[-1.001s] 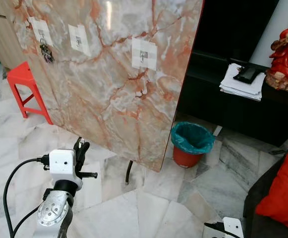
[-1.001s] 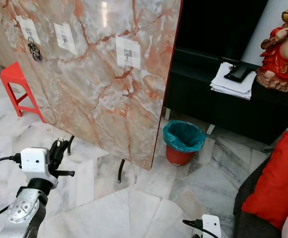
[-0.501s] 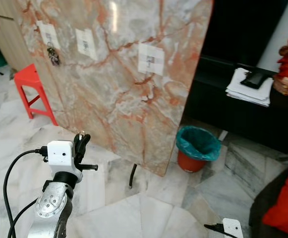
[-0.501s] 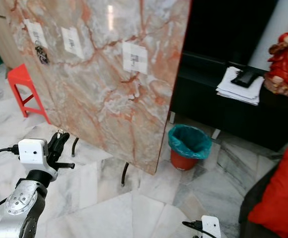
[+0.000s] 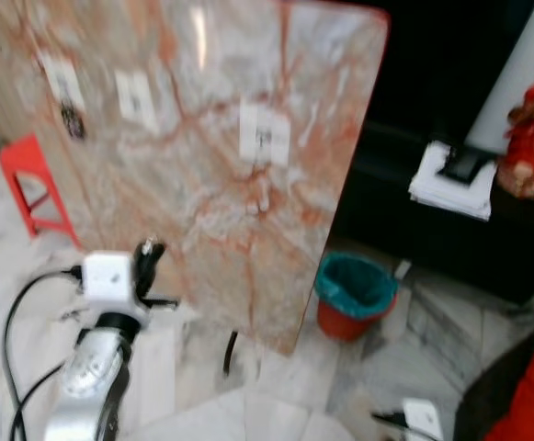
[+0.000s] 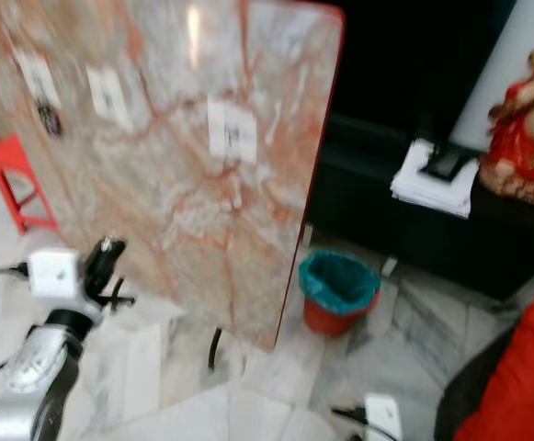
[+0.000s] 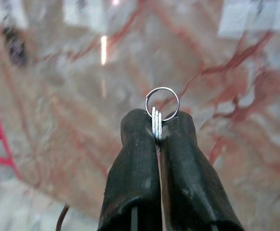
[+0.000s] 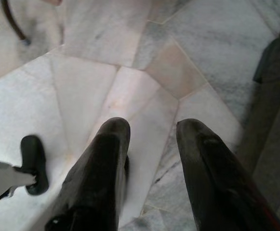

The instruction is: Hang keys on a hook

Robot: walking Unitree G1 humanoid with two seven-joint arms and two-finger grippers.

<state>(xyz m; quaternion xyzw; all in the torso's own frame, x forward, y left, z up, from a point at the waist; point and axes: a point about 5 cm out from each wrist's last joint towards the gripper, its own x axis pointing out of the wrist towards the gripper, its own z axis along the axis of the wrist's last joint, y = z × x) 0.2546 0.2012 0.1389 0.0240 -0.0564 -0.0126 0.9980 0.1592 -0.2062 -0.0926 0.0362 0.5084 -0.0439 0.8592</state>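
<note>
The right gripper (image 8: pixel 147 144) hangs idle near the marble floor (image 8: pixel 130 57), its two black fingers spread apart with nothing between them. Ahead, at about 9 o'clock in the head view, the left gripper (image 7: pixel 157 126) is raised with its fingers pinched tight on a set of keys (image 7: pixel 157 126), the silver key ring (image 7: pixel 162 103) standing clear above the fingertips. Beyond it rises a pink-veined marble board (image 5: pixel 202 165) carrying three white hook plates: one at 12 o'clock (image 5: pixel 265 134), a second toward 11 o'clock (image 5: pixel 136 94), and a third farther left (image 5: pixel 62 75) with a dark bunch (image 5: pixel 69 119) already hanging below it. A teal-lined bin (image 5: pixel 354 294) sits at 4 o'clock by the board's foot. The blurred views suggest the approach is under way, the keys well apart from any hook; next the ring must be brought up and slipped over a free hook.
</note>
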